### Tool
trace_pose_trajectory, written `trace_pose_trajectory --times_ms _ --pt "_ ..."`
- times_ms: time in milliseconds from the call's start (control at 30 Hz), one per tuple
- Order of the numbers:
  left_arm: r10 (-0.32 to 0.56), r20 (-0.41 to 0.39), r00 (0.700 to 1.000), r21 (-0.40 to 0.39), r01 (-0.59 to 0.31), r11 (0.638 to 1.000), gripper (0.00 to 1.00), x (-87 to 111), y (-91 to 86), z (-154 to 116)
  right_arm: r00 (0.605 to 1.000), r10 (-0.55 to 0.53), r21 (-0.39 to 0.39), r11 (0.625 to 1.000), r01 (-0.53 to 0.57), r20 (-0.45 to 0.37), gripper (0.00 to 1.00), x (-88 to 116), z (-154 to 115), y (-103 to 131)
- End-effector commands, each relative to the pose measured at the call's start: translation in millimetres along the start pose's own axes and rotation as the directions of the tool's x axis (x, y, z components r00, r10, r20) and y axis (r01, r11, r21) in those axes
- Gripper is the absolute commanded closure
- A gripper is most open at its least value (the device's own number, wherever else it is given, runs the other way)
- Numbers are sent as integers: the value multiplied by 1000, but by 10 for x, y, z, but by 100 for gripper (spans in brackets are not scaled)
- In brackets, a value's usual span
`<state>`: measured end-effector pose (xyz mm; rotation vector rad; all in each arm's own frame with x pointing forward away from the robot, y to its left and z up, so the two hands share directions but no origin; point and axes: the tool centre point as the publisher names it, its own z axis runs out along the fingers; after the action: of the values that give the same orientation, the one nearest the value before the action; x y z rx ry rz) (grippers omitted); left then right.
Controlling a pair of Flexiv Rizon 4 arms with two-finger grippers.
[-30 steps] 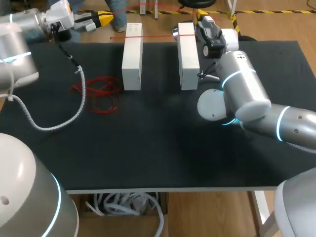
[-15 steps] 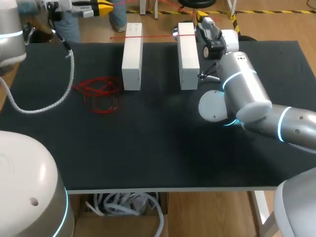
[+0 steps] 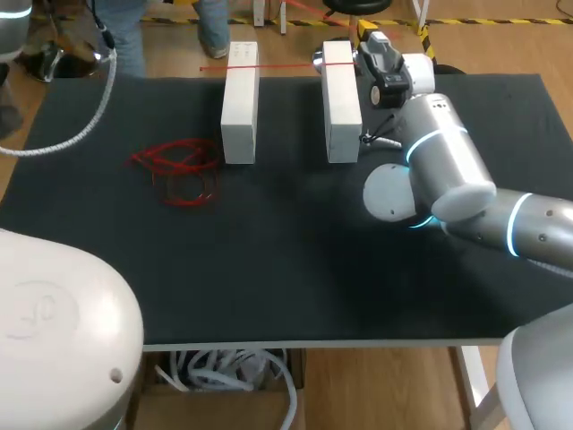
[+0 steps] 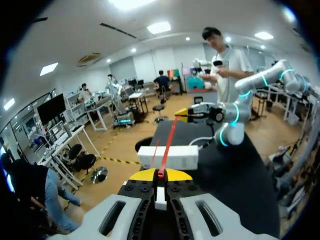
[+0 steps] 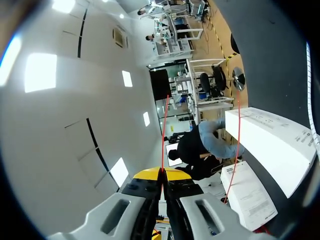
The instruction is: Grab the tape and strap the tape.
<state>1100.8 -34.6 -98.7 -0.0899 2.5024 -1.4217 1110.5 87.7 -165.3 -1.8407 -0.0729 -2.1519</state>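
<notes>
Left gripper (image 4: 160,174) clenched on red tape (image 4: 167,142), right gripper (image 5: 162,172) pinching it too, strand across 2 white boxes (image 3: 240,98), loose red tangle (image 3: 179,166) on table (image 3: 295,260)

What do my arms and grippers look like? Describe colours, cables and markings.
Right arm: silver-grey rounded links with glowing cyan rings. Left arm: same silver shell; a white ribbed cable hangs from it. Left gripper and right gripper: black fingers, yellow tips, pale grey housings.
</notes>
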Motion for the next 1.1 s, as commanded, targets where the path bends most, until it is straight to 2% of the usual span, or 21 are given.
trace_pose_trajectory --times_ms 33,167,1100 --pt "31 -3 1000 -437 -29 899 100 -24 -80 -17 1000 3 10 1000 -3 4 100 5 16 16" --pt "31 -3 1000 -437 -29 899 100 -24 -80 -17 999 -33 27 999 33 6 100 1 16 -3" --pt "31 -3 1000 -437 -29 899 100 -24 -80 -17 999 -33 27 999 33 6 100 1 16 -3"
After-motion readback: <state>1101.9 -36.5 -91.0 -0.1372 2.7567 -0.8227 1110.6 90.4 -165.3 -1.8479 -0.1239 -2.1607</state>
